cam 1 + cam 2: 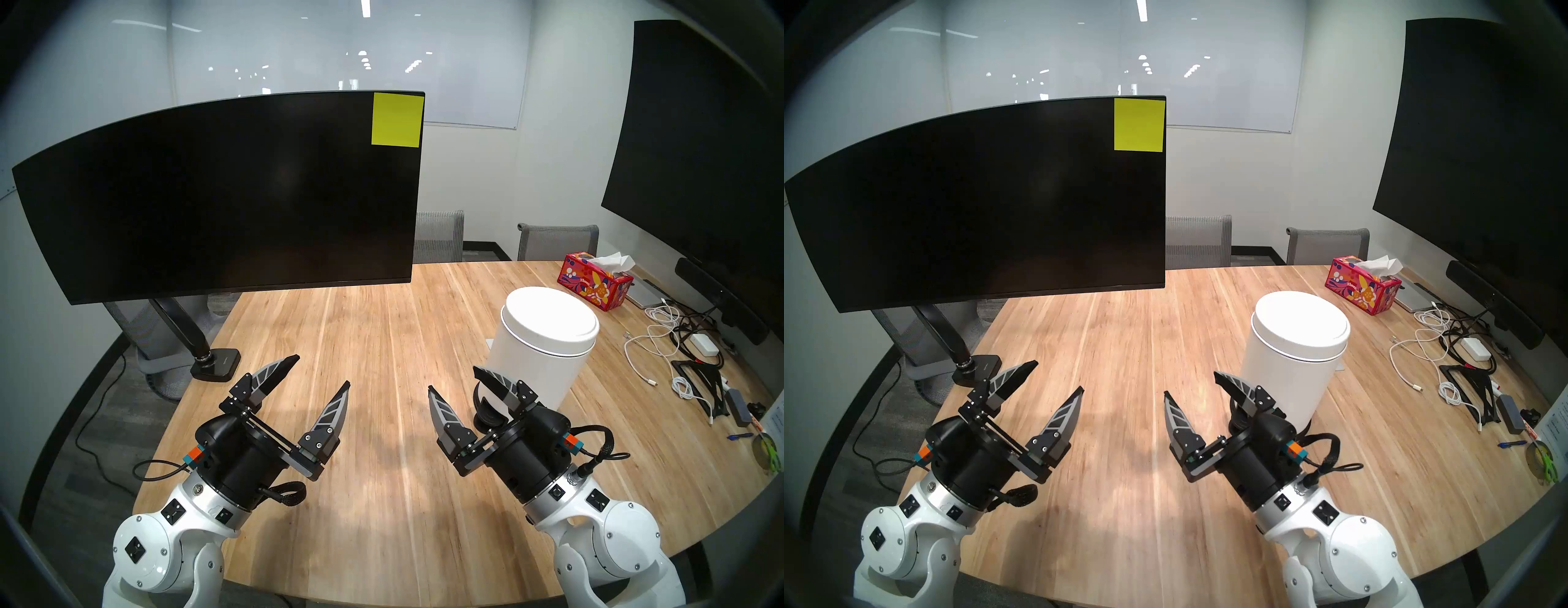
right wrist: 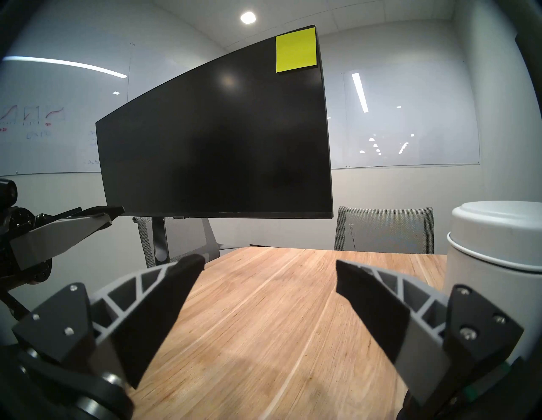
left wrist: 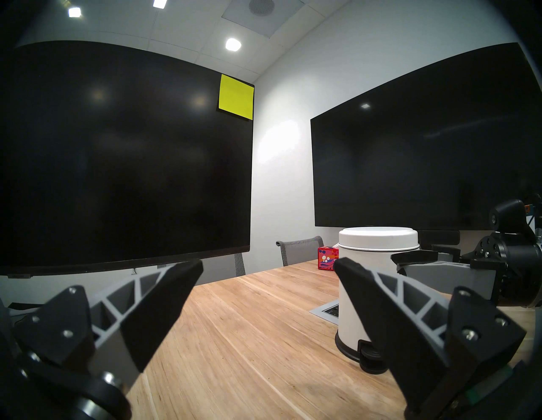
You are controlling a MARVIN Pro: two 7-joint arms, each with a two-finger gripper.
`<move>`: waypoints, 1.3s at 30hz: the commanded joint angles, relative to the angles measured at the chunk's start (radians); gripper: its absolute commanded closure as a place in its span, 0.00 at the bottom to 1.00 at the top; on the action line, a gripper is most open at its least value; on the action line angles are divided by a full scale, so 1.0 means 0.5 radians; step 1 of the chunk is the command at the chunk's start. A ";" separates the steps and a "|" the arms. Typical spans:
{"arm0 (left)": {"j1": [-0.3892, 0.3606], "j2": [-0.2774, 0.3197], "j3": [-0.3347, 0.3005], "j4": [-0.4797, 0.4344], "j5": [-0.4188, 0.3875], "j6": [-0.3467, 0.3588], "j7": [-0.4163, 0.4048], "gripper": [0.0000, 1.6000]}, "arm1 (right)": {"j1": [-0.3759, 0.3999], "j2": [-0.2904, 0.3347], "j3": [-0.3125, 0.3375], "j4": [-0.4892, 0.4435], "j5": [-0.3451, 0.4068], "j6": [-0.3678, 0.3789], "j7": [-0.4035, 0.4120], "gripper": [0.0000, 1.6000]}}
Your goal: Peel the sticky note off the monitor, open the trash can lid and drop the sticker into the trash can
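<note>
Both tools spread and empty over the counter point(image 1: 382, 331); note on the screen.

The sticky note point(image 1: 397, 120) lies flat, edges square, in the monitor point(image 1: 220, 199) upper right corner. The right tool point(image 1: 452, 380) partly hides the trash can point(image 1: 539, 365) pedal; its trash can lid point(image 1: 549, 316) is shut. The left tool point(image 1: 320, 370) hovers apart.

Both arms reach in from the near edge of the surface point(image 1: 382, 339), wrists angled forward. The left gripper point(image 1: 320, 371) and right gripper point(image 1: 452, 378) hover side by side, each empty, with its fingers spread wide apart.
</note>
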 commanded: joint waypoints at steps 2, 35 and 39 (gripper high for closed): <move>-0.002 0.000 0.000 -0.033 0.000 -0.001 -0.001 0.00 | 0.002 0.000 0.000 -0.039 0.000 -0.004 0.001 0.00; -0.502 -0.121 0.345 0.044 -0.233 0.268 0.117 0.00 | -0.274 0.012 0.158 -0.132 0.059 -0.211 0.093 0.00; -0.568 -0.157 0.381 0.065 -0.265 0.328 0.174 0.00 | -0.291 0.008 0.177 -0.130 0.081 -0.228 0.109 0.00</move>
